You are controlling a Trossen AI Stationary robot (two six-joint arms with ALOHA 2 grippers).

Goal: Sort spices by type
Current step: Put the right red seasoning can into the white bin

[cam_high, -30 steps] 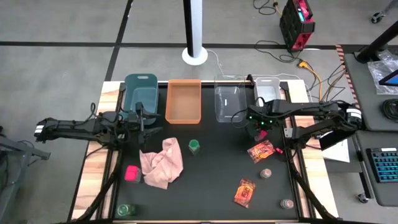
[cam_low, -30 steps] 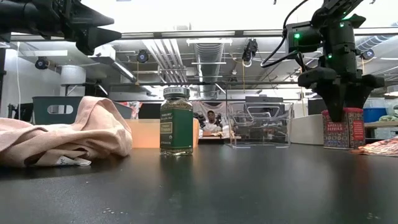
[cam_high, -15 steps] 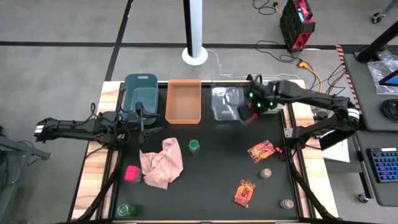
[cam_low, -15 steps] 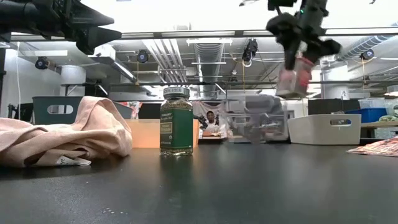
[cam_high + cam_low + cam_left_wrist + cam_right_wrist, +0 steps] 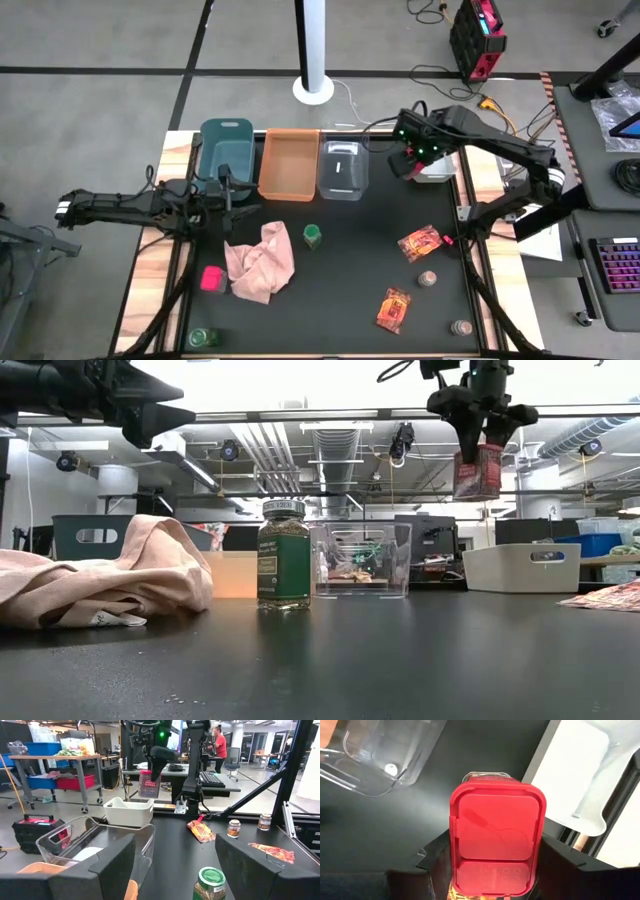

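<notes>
My right gripper (image 5: 409,164) is shut on a red boxy spice container (image 5: 478,471), high above the table beside the white bin (image 5: 436,148). The left wrist view shows the same container (image 5: 148,784) in the air. My left gripper (image 5: 236,190) waits open by the teal bin (image 5: 226,150), its fingers level and holding nothing. On the table stand a green-capped jar (image 5: 314,236), a second one (image 5: 203,338), another red container (image 5: 211,279) and two tan-lidded jars (image 5: 428,279). Two foil packets (image 5: 420,243) lie flat. My right gripper pinches the red container between its two fingers (image 5: 436,862), on two opposite side walls just below the red lid (image 5: 497,825). The fingers come from above, pointing steeply down. The container hangs nearly upright below them (image 5: 478,478), lifted clear of the table.
Four bins line the far edge: teal, orange (image 5: 290,165), clear (image 5: 343,170) and white. A crumpled pink cloth (image 5: 262,262) lies left of centre. The black mat between the cloth and the packets is bare except for a green-capped jar.
My right gripper has risen steeply off the table with the red container and gone toward the far edge, next to the white bin. The container is now lifted clear. The clear bin has slid toward the table's left, up against the orange bin.
</notes>
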